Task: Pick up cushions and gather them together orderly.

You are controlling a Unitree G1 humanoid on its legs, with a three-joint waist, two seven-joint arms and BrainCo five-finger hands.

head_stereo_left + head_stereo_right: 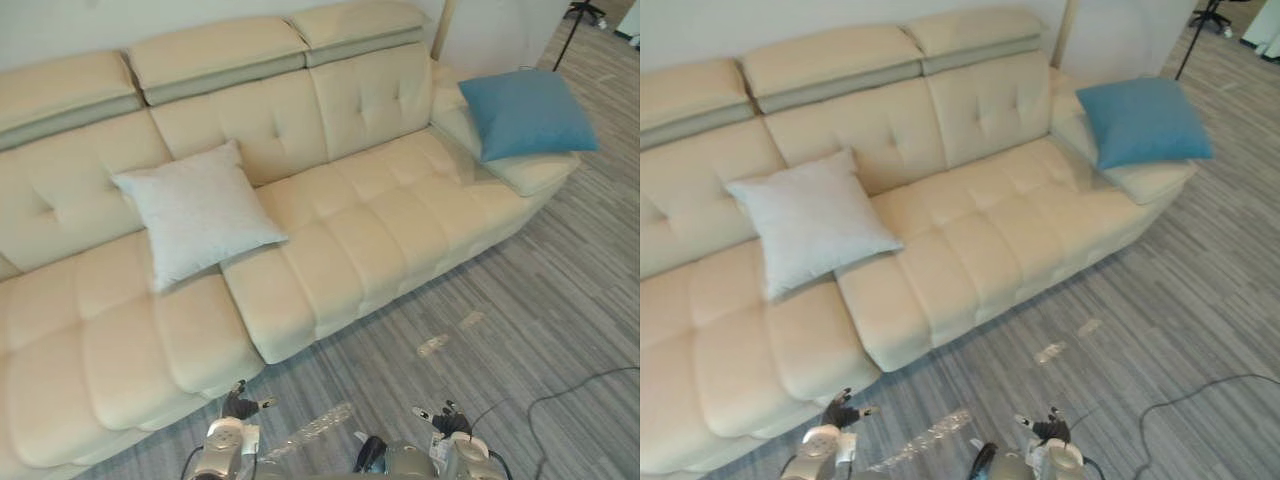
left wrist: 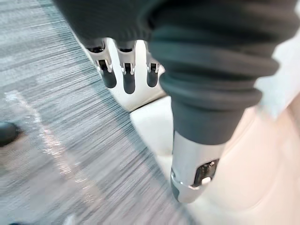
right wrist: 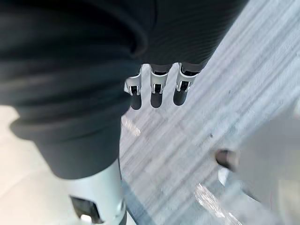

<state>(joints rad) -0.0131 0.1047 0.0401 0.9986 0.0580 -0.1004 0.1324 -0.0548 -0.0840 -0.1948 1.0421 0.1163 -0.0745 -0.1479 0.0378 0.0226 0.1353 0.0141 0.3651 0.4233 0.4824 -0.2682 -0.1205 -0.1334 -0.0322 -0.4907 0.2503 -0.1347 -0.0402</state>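
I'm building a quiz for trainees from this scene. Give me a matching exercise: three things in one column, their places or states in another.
Things:
1. pale grey cushion
2. blue cushion
3. left hand

Places or states:
A. at the right end of the sofa
B. open and empty, above the floor
C. leaning on the sofa's backrest, left of middle

Pairs: 1-C, 2-A, 3-B

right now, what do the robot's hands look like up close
Both match: the left hand and right hand have a dark ribbed cover around the base of the thumb, a row of silver fingers with dark tips, and a thick silver thumb.
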